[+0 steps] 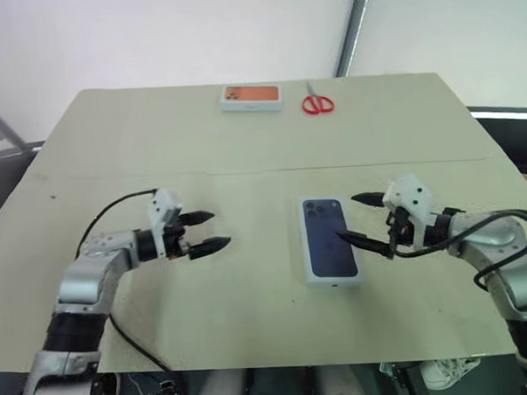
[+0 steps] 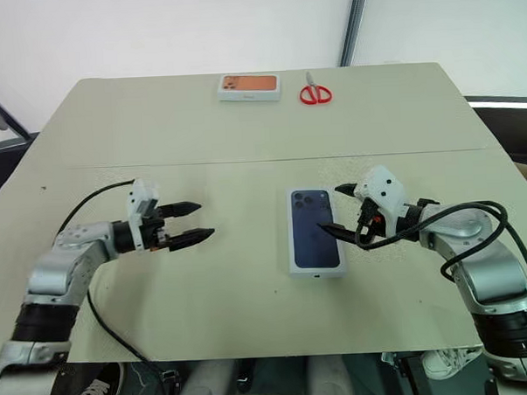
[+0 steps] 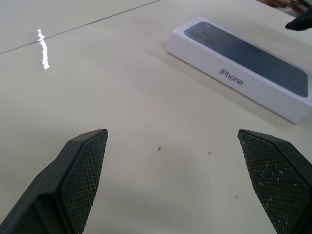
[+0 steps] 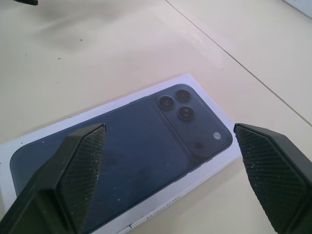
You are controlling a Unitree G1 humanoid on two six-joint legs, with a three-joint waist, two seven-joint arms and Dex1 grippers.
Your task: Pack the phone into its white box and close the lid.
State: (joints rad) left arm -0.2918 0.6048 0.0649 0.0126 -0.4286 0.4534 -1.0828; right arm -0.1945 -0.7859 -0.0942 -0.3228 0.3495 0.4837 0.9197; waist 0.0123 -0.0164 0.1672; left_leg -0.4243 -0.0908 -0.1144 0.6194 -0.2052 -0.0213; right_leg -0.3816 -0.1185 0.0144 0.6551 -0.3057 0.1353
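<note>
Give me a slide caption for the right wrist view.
Open right pincer poised above the closed white box, its lid printed with a dark-blue phone, on the beige table.

A bare test room or lab: a plain beige rectangular tabletop [image 1: 113, 160] with a seam across it stands against blank white walls [image 1: 151, 36], a grey metal post [image 1: 354, 27] rises behind, and loose black cables [image 2: 103, 331] trail over the front edge.
</note>
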